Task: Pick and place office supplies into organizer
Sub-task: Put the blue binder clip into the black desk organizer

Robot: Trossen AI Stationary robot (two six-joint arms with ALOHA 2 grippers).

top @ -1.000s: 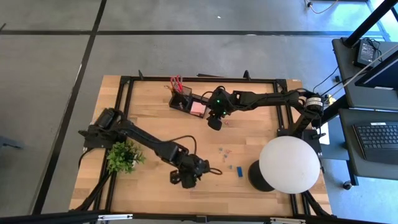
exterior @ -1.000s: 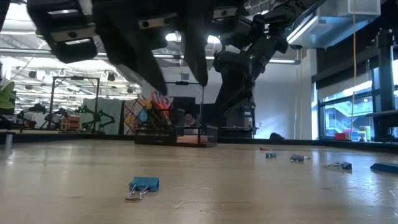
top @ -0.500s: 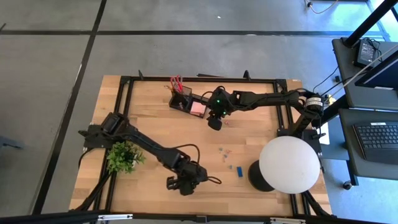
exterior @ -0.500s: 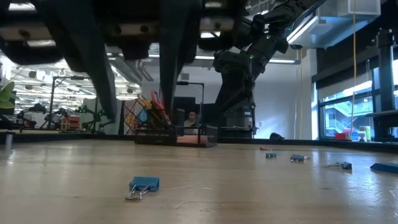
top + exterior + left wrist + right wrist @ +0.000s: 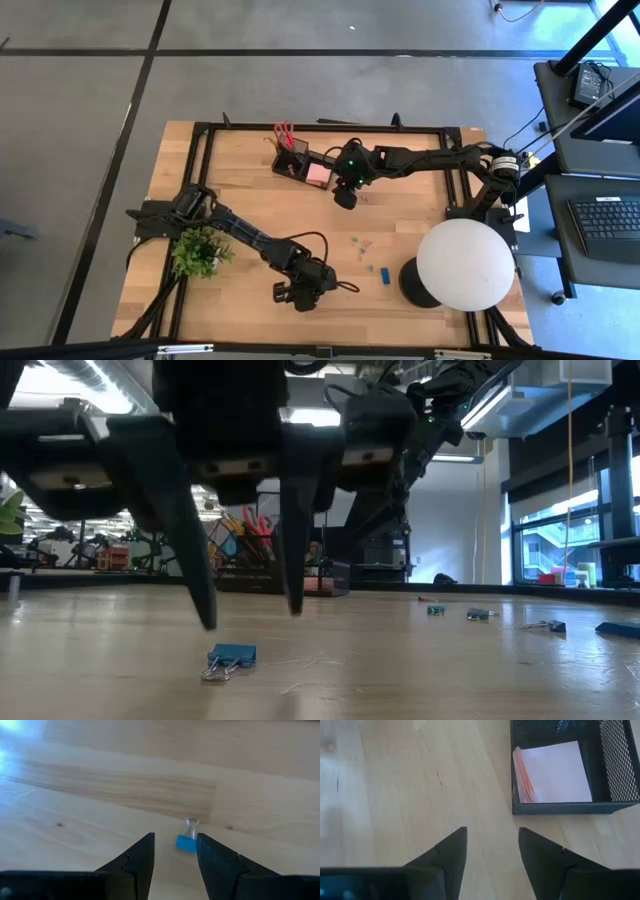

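A small blue binder clip (image 5: 232, 657) lies on the wooden table near its front edge, wire handles toward the camera. My left gripper (image 5: 250, 605) hangs open just above it, fingertips clear of the wood; in the left wrist view the clip (image 5: 186, 842) lies just beyond the gap of my left gripper (image 5: 175, 836). The black organizer (image 5: 300, 163) stands at the far middle, with red-handled scissors (image 5: 283, 133) in its cup and a pink sticky-note pad (image 5: 554, 772) in its tray. My right gripper (image 5: 492, 831) hovers open beside the tray, holding nothing.
Several tiny clips (image 5: 360, 243) and a small blue block (image 5: 385, 275) lie loose right of centre. A green potted plant (image 5: 200, 252) stands at the near left. A white globe lamp (image 5: 465, 262) on a black base fills the near right corner.
My left gripper has come down toward the blue binder clip, shifting a little toward the table's near edge and tipping steeper. Its fingers now stand just over the clip, still open. The clip has not moved.
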